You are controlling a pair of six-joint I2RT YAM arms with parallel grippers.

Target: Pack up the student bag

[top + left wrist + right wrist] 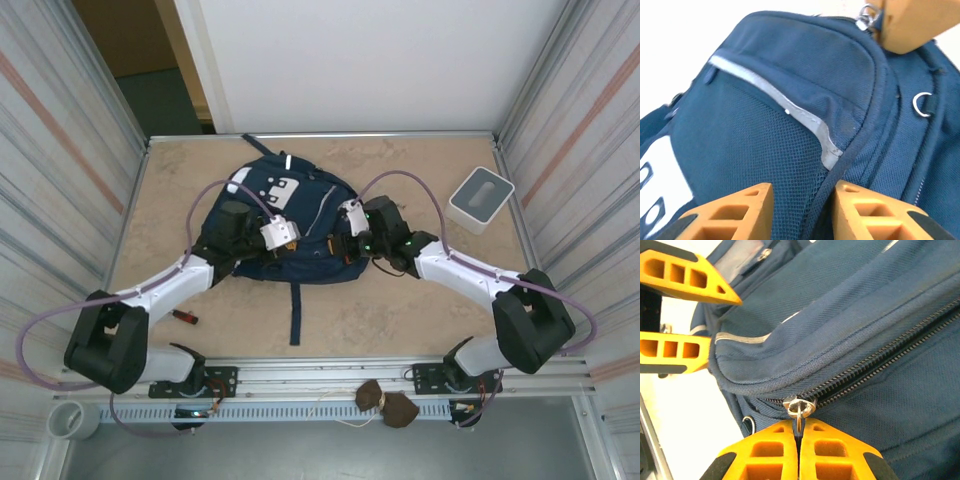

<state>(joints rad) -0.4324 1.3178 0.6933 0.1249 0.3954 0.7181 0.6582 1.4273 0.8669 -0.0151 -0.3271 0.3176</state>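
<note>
The left arm [165, 285] and right arm [470, 270] angle inward toward each other, the left tool [803, 192] spread apart, the right tool [799, 426] pressed tightly closed.

Bright, soft light everywhere; close-up views are partly fuzzy.

From above, I see even light on the table [380, 320] with only faint shadows under my arms [170, 285], and the side walls [50, 150] lean out at the edges. Just past my left fingers [765, 210] the student bag [765, 150] looks a little blurry, and the far background is washed out white. Right above my right fingers [735, 452] the zipper pull [799, 407] is sharp and shiny; left of them the picture glares white.
</note>
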